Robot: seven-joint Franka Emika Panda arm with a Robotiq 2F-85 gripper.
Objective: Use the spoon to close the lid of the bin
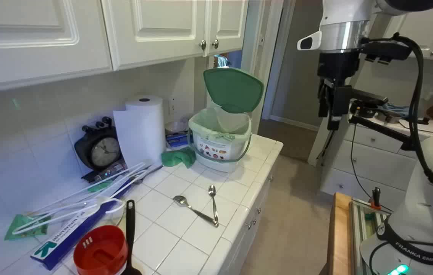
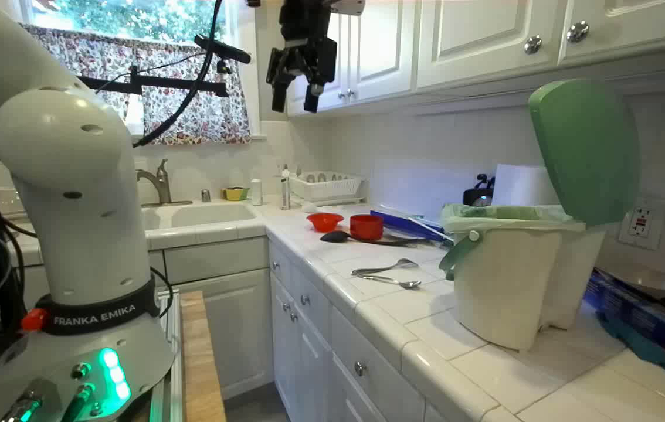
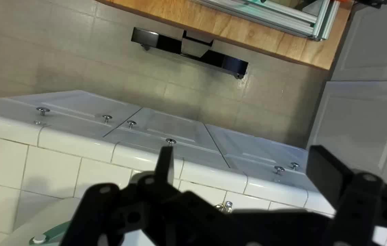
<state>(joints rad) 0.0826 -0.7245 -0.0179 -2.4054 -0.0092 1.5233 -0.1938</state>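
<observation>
The pincer (image 2: 295, 102) is up high, well abv the counter (image 1: 189, 252), tips down, jaws spread wide w/ a clear gap b/w. The metal spoon (image 1: 214, 204) lies on the counter, well below & well apart fr. the pincer. Dir.: bowl end pts toward the bin (image 2: 505, 287), handle end away fr. it & nearer the counter's front edge; long axis diag. to that edge in both exterior views. The fork (image 1: 190, 207) is right next to it, also well below the pincer: head pts more toward the wall (image 2: 397, 152), handle end by the spoon's handle end, so the pair makes a narrow V; touching or not, can't tell. In the wrist view the pincer's body hides most of that spot.

The bin stands upright on the counter, lower than the pincer & off to its side; wrist view gets only a part of it, low L. Its green carry handle (image 2: 460, 253) hangs down. The lid (image 2: 593, 146) is raised, joined at the bin's rim on the side farther fr. the pincer; stands steep, a bit tilted, free edge pts up. The paper-towel roll (image 1: 147, 133) is upright nr the bin, lower than the pincer; green cloth (image 1: 179, 157) b/w roll & bin base in an exterior view. The red cup (image 2: 366, 227) sits on the counter too, below the pincer, past the spoon as seen fr. the bin.
</observation>
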